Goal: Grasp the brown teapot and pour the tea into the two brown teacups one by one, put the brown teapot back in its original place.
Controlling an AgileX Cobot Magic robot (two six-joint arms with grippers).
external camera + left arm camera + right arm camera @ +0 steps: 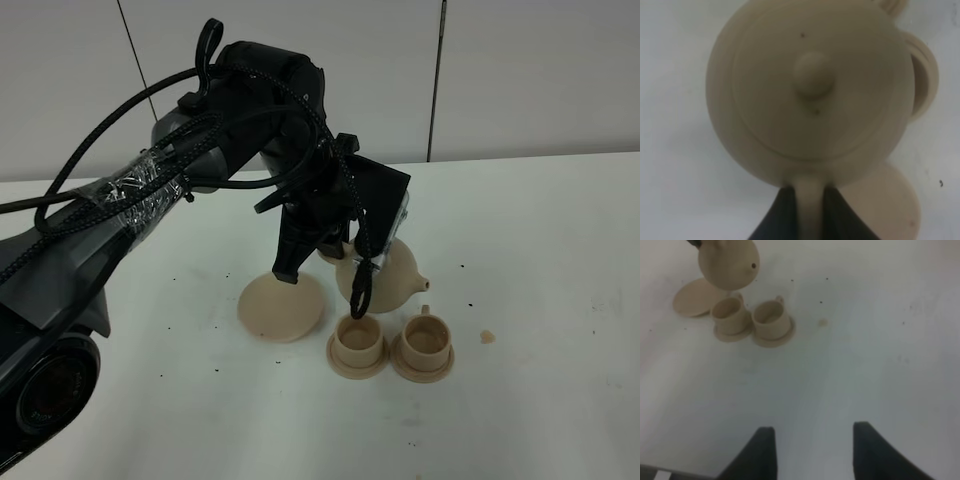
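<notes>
The brown teapot [388, 276] hangs off the table just behind the two brown teacups, its spout pointing right. My left gripper [346, 258] is shut on its loop handle. In the left wrist view the handle [810, 205] sits pinched between the dark fingers [781, 216], with the lidded teapot [812, 80] seen from above. The left teacup [358, 345] and the right teacup [424, 343] stand side by side on their small saucers. The original place, a wider flat saucer [283, 306], lies bare left of the teapot. My right gripper [812, 450] is open over bare table, far from the teapot [727, 262] and the teacups [730, 315] [771, 317].
A small tan crumb [487, 336] lies right of the teacups. The left arm [150, 200] with its cables spans the back left of the white table [540, 260]. A dark camera housing [45, 390] sits at the front left corner.
</notes>
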